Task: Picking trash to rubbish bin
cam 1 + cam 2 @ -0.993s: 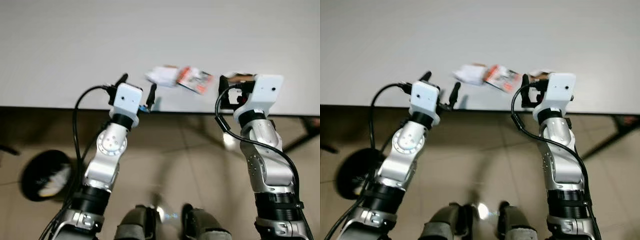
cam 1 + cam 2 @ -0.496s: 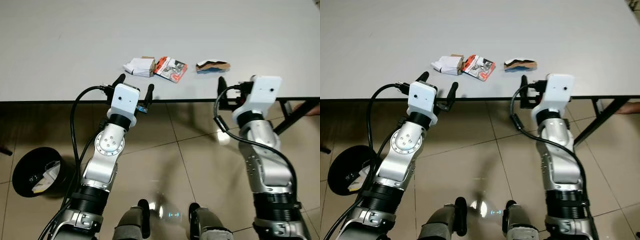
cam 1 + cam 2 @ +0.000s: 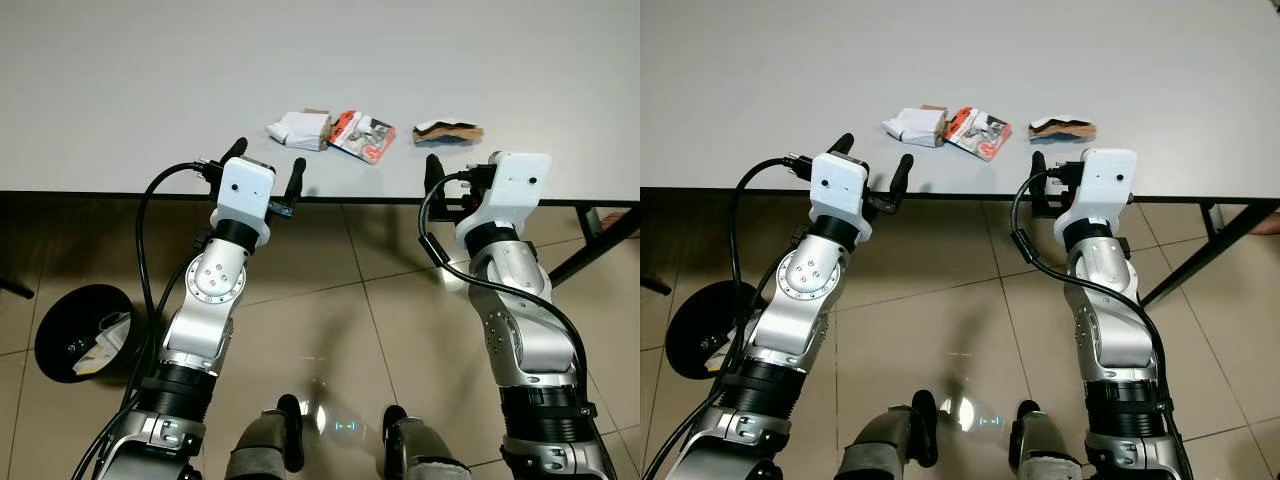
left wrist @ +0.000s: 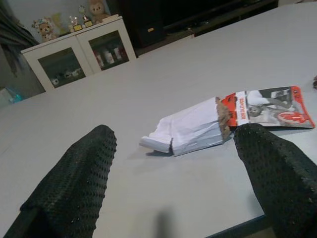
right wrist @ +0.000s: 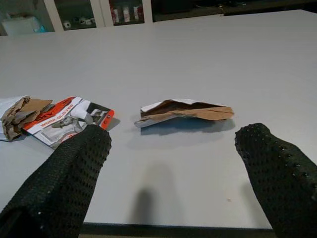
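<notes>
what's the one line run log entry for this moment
left claw open at table edge | right claw open facing brown scrap | white wrapper, red pack untouched | bin floor left

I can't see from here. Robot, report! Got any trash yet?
Both grippers, left and right, open, empty at table edge. Three trash pieces on table. Nothing blocking.

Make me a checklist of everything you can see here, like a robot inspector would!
Surface: white table, three bits of trash near its front edge.
Job's things: white paper bag; red work-gloves card touching it; torn brown cardboard apart; black bin on the floor, trash inside.
Clutter: nothing seen.
Claws: left claw open at the table edge facing the bag; right claw open facing the cardboard. Both hold nothing.
Cables: black cable looping beside each arm.
Surroundings: tiled floor; glass-door cabinet.
</notes>
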### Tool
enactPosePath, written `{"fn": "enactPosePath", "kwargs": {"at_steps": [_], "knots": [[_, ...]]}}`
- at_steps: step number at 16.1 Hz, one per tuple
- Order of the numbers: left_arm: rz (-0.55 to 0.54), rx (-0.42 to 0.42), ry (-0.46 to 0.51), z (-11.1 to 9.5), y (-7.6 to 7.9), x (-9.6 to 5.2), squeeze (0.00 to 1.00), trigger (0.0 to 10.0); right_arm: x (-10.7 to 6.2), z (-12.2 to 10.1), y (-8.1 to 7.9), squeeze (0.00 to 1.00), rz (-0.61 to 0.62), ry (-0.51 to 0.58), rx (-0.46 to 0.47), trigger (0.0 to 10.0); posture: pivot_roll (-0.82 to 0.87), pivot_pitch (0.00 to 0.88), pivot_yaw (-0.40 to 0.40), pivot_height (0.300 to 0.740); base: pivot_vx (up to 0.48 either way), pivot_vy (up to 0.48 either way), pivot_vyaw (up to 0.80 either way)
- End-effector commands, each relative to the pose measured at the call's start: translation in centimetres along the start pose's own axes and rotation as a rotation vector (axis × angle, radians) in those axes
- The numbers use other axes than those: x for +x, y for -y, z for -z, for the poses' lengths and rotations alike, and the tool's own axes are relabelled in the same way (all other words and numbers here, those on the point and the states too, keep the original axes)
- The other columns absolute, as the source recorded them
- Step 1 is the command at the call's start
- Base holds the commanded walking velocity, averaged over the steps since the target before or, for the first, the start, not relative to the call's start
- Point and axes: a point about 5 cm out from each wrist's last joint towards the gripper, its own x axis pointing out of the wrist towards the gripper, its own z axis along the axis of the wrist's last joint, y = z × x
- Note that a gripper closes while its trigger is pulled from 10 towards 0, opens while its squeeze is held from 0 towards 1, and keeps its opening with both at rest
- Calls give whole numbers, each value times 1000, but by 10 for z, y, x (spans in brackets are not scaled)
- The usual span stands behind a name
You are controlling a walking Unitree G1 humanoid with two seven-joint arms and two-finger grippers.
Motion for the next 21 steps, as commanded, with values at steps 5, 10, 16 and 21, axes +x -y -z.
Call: {"fn": "enactPosePath", "kwargs": {"at_steps": [5, 10, 16, 21], "knots": [[-6, 3, 0, 1, -4, -1, 0, 10000, -1, -1, -2, 0, -7, 8, 5, 10000, 37, 286, 92, 740, 305, 0, 0], [-2, 3, 10, -2, -3, 0, 0, 10000, -1, -1, -3, 0, -6, 10, 7, 10000, 36, 283, 94, 740, 319, 0, 0], [5, 6, 5, -1, -3, -1, 0, 10000, 0, -1, -4, 0, -6, 10, 13, 10000, 38, 284, 96, 740, 334, 0, 0], [6, 7, 4, -1, -3, -1, 0, 10000, 0, -1, -4, 0, -3, 11, 14, 10000, 40, 288, 96, 740, 355, 0, 0]]}}
